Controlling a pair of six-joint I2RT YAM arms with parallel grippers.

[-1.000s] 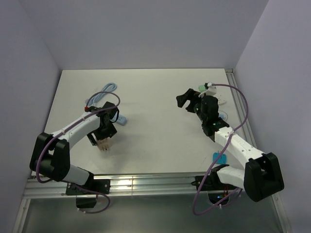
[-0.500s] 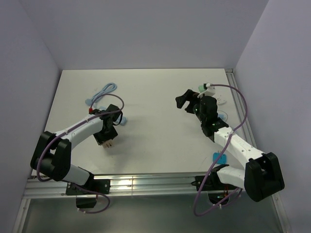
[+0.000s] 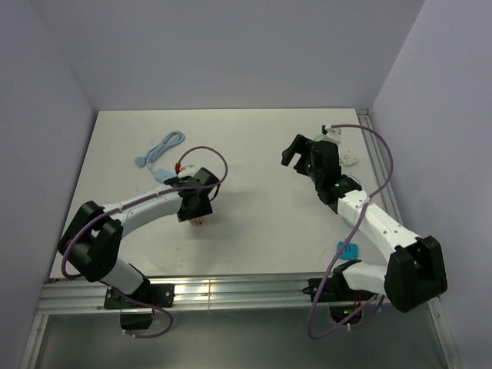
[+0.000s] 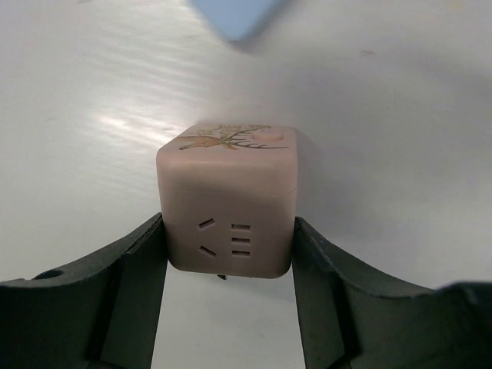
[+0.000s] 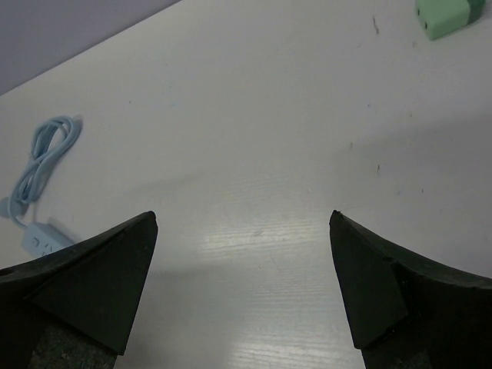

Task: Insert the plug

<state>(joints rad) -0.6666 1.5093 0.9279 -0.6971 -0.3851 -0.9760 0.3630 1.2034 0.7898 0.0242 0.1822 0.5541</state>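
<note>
1. At the far left, towards the back of the white table, a light blue cable lies in a loose coil. Its light blue plug lies flat on the table at the near end of the coil, not held by anything.
2. Just right of the light blue power strip, the left gripper pinches a pink cube socket. One black finger presses against each side of the cube. The face with the slots points back along the fingers, and a side face carries a small antler drawing. A corner of the power strip shows a little beyond the cube, apart from it. I cannot tell whether the cube rests on the table or hangs just above it.
3. Well to the right, the right gripper hovers over the back right part of the table with its fingers spread wide and nothing between them.
4. Beyond that gripper a green block sits on the table.
5. A small white piece lies near the right-hand rail.
6. A little blue tag lies near the front right corner, beside the right arm.
</note>
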